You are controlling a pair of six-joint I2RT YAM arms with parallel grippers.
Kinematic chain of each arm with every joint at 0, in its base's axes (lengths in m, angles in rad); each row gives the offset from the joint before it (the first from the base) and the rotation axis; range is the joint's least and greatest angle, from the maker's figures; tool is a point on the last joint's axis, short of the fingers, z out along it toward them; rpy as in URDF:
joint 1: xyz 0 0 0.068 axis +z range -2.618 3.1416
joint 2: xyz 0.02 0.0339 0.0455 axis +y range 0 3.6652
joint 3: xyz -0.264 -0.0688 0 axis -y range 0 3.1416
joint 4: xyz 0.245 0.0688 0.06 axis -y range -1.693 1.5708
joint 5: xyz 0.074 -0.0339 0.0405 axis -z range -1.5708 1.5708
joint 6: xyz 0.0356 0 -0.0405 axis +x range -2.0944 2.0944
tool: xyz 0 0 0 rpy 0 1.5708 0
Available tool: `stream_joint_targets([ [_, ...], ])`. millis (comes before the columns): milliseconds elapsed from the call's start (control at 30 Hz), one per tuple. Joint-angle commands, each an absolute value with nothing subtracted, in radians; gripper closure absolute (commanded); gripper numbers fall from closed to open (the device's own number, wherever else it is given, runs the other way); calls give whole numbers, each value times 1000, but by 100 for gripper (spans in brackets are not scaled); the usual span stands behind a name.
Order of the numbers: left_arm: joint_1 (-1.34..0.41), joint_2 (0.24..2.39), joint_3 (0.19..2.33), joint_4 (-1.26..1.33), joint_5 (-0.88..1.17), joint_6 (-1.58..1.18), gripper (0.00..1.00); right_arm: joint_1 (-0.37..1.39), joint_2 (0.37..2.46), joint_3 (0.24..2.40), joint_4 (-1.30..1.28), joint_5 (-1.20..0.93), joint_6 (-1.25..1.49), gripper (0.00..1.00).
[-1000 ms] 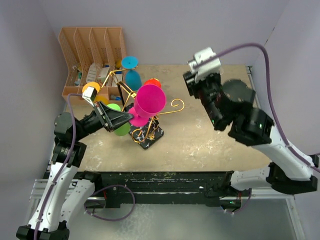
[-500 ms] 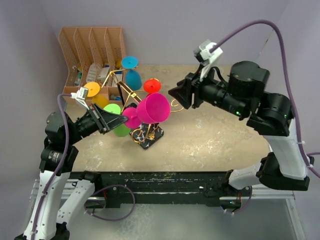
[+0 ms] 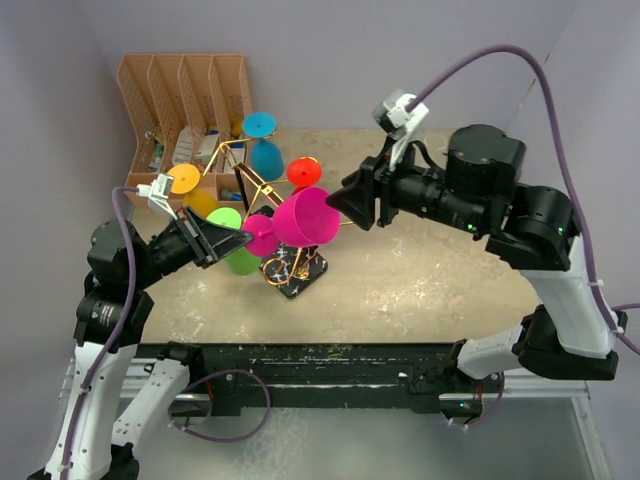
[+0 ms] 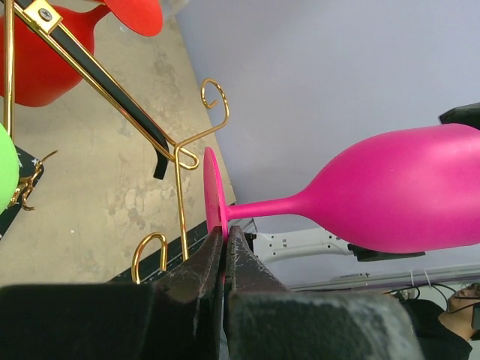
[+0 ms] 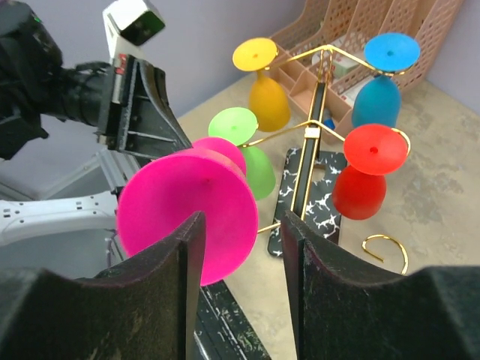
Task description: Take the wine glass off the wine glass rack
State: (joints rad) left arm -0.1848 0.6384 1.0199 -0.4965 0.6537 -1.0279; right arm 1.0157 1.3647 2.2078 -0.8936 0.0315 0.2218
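Beige tabletop [image 3: 430, 280] lies beneath the pink wine glass [image 3: 308, 215], pinched by its foot in the clamped left gripper [image 4: 225, 234] and seemingly clear of the wine glass rack [image 3: 292, 268]; the right gripper [image 3: 343, 203], jaws apart, faces its bowl, likely leaving the handover to it, then the setting-down.

Matt, smooth pink plastic-look wine glass [image 4: 405, 199] against the shiny gold metal wire of the rack [image 4: 179, 195], whose black base [image 5: 321, 196] is veined white like marble. Tabletop [image 3: 420, 285]: mottled, stone-like beige. At eleven o'clock, an orange-brown plastic organiser [image 3: 185, 90].
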Motion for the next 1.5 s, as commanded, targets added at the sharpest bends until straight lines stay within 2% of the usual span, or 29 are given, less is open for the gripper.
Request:
stream_joint_targets([
  [0,-189,640,1076,-464,649,-1005,100,1017,1389,2195,-893,12,230,52],
  [200,-189,641,1079,-458,655,-1005,100,1016,1412,2172,-896,7,225,52],
  [267,-188,641,1078,-451,658,-1009,100,1017,1414,2167,-894,5,225,56],
  [333,-188,641,1079,-445,660,-1010,100,1017,1418,2163,-891,-4,225,67],
  [467,-188,647,1080,-444,662,-1007,100,1017,1429,2170,-896,-2,225,99],
  [567,-189,651,1078,-448,655,-999,98,1017,1439,2189,-904,37,225,100],
  [633,-189,653,1080,-452,649,-993,84,1017,1448,2213,-913,72,223,100],
  [800,-189,669,1094,-466,632,-960,56,997,1455,2271,-903,149,214,100],
  [900,-189,680,1106,-467,624,-953,52,967,1442,2287,-876,164,213,100],
  [1000,-189,694,1123,-464,607,-954,37,939,1436,2305,-863,200,213,100],
  [1133,-189,697,1145,-497,578,-918,28,876,1439,2355,-851,390,166,100],
  [1200,-189,689,1145,-512,561,-897,27,772,1446,2354,-816,474,133,100],
  [1333,-189,662,1151,-559,498,-829,26,517,1534,2422,-811,471,160,100],
  [1467,-189,624,1188,-667,363,-706,25,193,1621,2444,-805,342,264,100],
])
